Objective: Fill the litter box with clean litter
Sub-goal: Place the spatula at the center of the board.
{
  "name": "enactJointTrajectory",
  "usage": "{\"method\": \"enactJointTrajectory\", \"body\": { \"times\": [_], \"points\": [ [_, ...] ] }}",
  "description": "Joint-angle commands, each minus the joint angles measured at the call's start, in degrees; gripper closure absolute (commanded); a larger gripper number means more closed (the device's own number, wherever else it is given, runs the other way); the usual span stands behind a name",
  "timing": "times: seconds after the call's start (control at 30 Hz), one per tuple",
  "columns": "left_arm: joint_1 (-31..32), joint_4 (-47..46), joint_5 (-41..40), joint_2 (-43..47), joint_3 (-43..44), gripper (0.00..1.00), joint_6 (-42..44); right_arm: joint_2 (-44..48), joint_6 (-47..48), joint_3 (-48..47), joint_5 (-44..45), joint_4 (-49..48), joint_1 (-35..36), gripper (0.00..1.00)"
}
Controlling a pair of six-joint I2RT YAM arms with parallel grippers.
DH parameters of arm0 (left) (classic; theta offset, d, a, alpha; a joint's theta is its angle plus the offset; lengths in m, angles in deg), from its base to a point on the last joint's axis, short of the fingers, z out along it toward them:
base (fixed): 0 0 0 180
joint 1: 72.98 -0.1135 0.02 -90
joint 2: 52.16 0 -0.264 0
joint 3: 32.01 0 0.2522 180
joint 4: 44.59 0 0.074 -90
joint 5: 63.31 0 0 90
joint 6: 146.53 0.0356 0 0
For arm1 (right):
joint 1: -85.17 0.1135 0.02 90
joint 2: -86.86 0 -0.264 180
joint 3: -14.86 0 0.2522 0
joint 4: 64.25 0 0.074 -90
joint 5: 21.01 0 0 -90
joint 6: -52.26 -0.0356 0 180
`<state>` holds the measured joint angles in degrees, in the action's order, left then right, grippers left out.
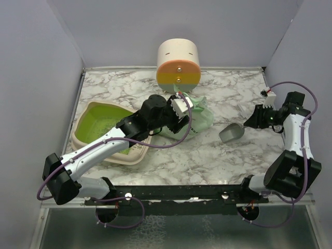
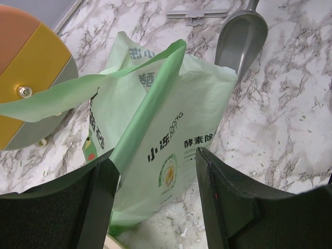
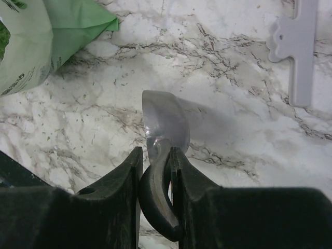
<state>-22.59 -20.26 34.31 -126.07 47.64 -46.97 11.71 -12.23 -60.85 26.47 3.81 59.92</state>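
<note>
Surface: white-grey marbled tabletop (image 1: 218,155).
Litter box: wide shallow cream plastic tray w/ lime-green inside (image 1: 98,124); near-left on surface, L forearm crossing above it.
Cylinder: cream drum w/ orange, yellow, teal face (image 1: 178,65); back centre, just behind bag.
Bag: soft mint-green plastic, dark print (image 2: 171,140); between litter box & scoop, top crumpled.
L gripper (image 2: 155,158): part open, one finger each side of bag's upper part.
R gripper (image 3: 155,154): clenched on scoop handle.
Scoop: small grey plastic (image 3: 166,122); bowl low over surface, right of bag, apart from it.
Litter: inside of bag hidden.
</note>
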Motion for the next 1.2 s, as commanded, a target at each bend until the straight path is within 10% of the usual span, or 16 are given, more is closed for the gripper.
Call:
{"method": "enactJointTrajectory", "body": {
  "times": [0.0, 0.77, 1.17],
  "points": [
    [0.4, -1.4, 1.8, 0.0, 0.9, 0.38, 0.4, -6.2, 6.7, -2.7, -2.6, 7.7, -0.7, 0.99],
    [0.3, -2.2, 2.5, -0.5, 0.4, 0.38, 1.2, -15.4, 15.1, 4.5, 11.1, 4.3, -1.6, 0.93],
    [0.3, -2.8, 2.9, -0.9, 0.2, 0.38, 1.0, -14.0, 18.3, 12.2, 15.6, -5.0, -1.6, 0.70]
  ]
}}
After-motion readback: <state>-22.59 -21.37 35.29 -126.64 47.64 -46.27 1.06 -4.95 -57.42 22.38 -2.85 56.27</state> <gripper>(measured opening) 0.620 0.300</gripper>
